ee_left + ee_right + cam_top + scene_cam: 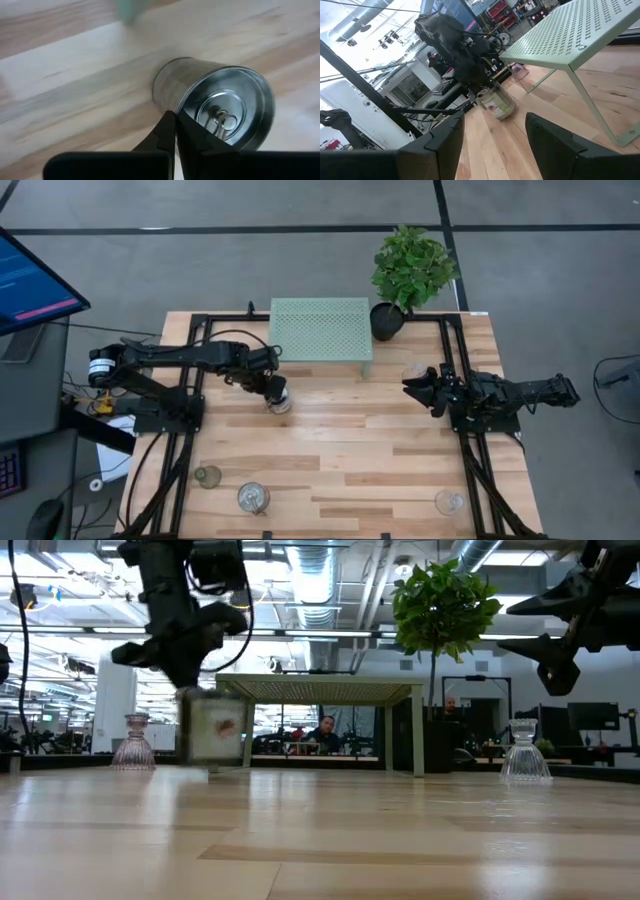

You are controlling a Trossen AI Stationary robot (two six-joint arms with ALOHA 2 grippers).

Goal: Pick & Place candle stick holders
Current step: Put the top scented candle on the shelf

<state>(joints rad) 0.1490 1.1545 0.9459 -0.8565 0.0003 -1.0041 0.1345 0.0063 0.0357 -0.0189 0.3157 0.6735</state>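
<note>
My left gripper (273, 385) is shut on a shiny silvery jar-like holder (279, 399) in front of the mint-green stand (320, 330). The holder shows below the gripper in the low view (213, 730) and open-mouthed in the left wrist view (220, 107). My right gripper (412, 388) is open and empty at the right, above the table (560, 640). A clear glass holder (524, 755) stands on its base near it. A pinkish glass holder (133, 745) stands on its base at the far left. A greenish holder (208, 476) and two clear ones (253, 498) (449, 502) stand by the near edge. My left gripper pinches the jar's rim wall (181, 111) at its open top, one finger inside the mouth and one outside. The fingers come from above, pointing down. The jar hangs about upright below them (213, 730) and seems just clear of the table.
The mint-green perforated stand stands on thin legs (415, 730) at the far middle. A black pot with a green plant (388, 320) is at its right. Black frame rails (470, 470) run along both table sides. Bare wood lies in the table's middle (350, 450).
</note>
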